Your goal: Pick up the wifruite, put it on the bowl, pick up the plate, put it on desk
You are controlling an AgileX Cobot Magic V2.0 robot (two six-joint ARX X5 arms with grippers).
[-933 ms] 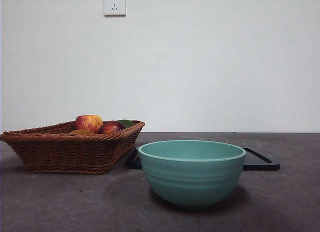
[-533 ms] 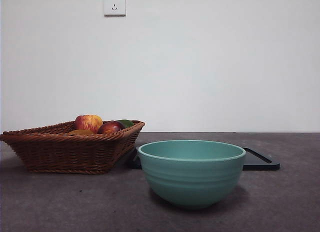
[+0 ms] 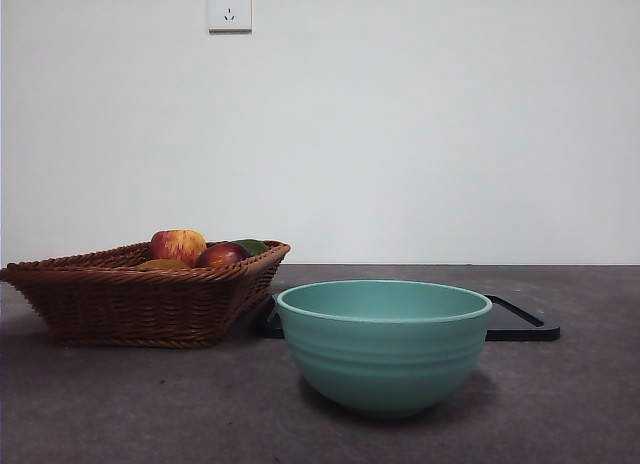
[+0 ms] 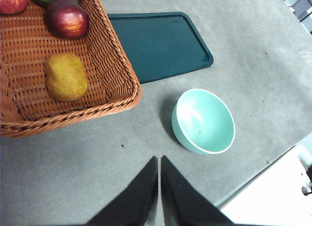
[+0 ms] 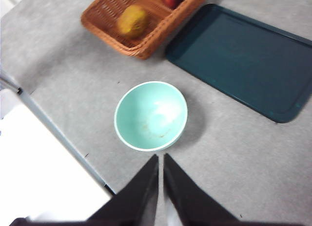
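The wifruite [image 4: 66, 77], a dull brown-yellow oval, lies in the wicker basket [image 4: 29, 114]; the right wrist view shows the wifruite [image 5: 132, 20] too. In the front view only its top [image 3: 160, 265] peeks over the basket rim. The teal bowl [image 3: 384, 346] stands empty on the desk [image 3: 150, 404], in front of the plate [image 3: 520, 324], a flat dark teal rectangular tray. My left gripper [image 4: 159, 159] hovers shut, high above the desk between basket and bowl [image 4: 204, 121]. Shut as well, my right gripper [image 5: 161, 156] hangs high beside the bowl [image 5: 151, 115]. Neither arm shows in the front view.
The basket [image 3: 130, 304] also holds a red-yellow apple [image 3: 178, 246], a dark red fruit [image 4: 67, 17] and a green fruit [image 3: 252, 246]. The plate [image 4: 158, 43] lies right beside the basket. The desk's edge runs close to the bowl, with a white surface [image 5: 44, 172] beyond it.
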